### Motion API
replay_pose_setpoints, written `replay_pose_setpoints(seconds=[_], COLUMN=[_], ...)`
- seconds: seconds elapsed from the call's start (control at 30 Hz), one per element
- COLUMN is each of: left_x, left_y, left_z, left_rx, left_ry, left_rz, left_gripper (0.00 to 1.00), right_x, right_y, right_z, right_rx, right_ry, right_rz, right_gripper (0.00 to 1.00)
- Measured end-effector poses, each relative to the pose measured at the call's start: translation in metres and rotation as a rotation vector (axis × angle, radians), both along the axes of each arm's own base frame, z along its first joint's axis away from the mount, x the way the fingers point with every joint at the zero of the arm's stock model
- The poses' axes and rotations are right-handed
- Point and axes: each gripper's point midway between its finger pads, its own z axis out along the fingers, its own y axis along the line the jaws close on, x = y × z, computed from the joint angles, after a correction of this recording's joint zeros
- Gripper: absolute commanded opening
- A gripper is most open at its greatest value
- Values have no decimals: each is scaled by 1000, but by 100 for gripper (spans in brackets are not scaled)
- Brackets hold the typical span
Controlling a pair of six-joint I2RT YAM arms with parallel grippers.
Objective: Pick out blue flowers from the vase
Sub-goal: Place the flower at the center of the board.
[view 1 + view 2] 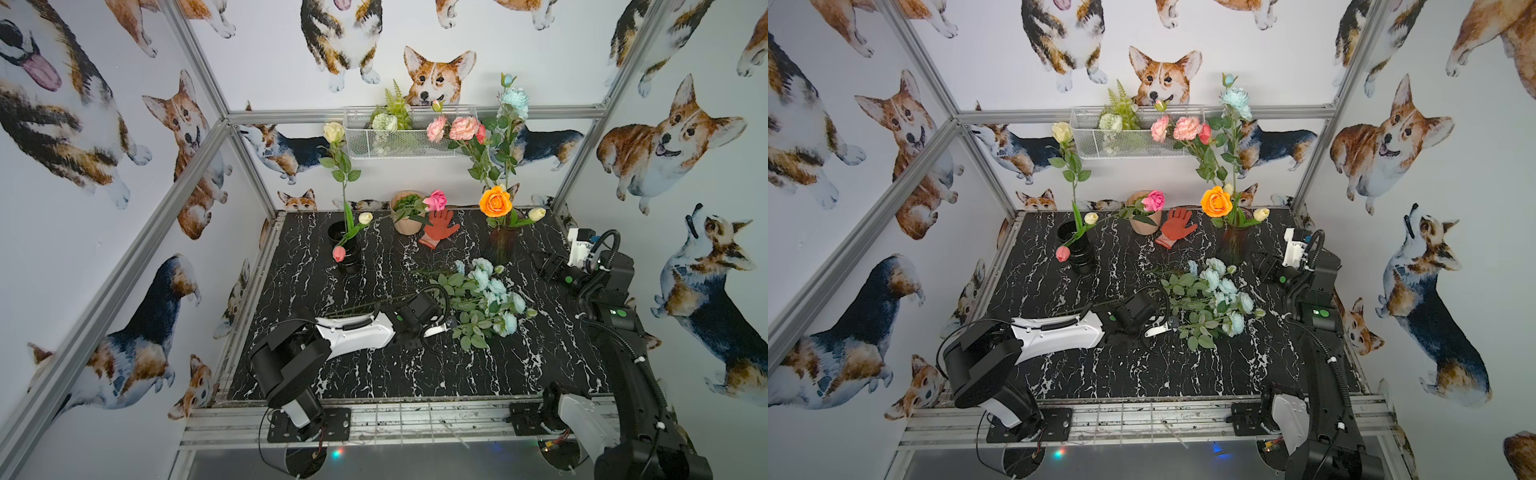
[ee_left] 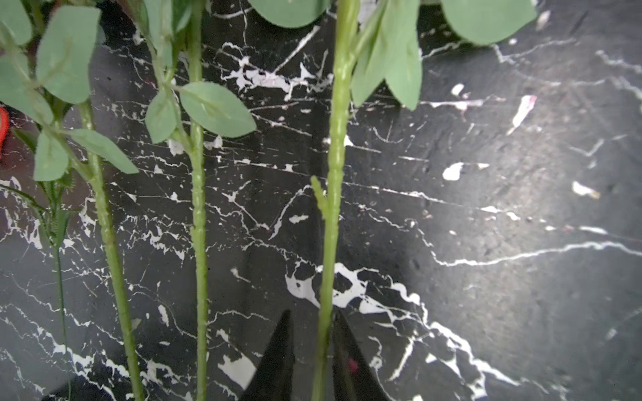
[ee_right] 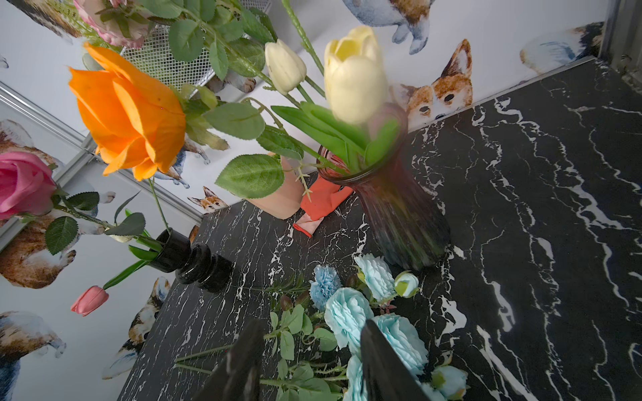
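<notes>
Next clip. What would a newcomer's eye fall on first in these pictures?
The corgi wallpaper all around, then the orange rose standing out above the dark vase at the back right. Next, the blue flowers lying in a heap on the black marble table, with the left gripper open around one stem.

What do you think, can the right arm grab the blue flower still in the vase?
Probably yes. The right gripper is open some way from the vase, with the heap of blue flowers on the table between them. The blue flower stands among pink flowers and an orange rose, so it might bump those.
</notes>
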Motion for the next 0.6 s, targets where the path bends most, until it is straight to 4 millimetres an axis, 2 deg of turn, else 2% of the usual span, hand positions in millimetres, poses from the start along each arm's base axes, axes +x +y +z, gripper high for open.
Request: replay_pose_setpoints(seconds=[0.03, 0.07, 0.33, 0.47, 0.6], left_x=[1, 2, 6, 10, 20], left_y=[1, 1, 5, 3, 5], left_z=[0, 1, 6, 25, 64], left_rx=[3, 6, 17, -21, -128], left_ry=[-5, -10, -34, -64, -102], left_rz=[0, 2, 17, 28, 87], left_gripper=[57, 59, 62, 63, 67], right_x=[0, 0, -2, -2, 4], right_y=[0, 0, 0, 0, 0], right_z=[0, 1, 8, 19, 34], right_rx=[0, -1, -5, -9, -14], right_ry=[-1, -3, -21, -42, -57], right_rz=[0, 0, 0, 0, 8], right_gripper=[48, 48, 48, 48, 48])
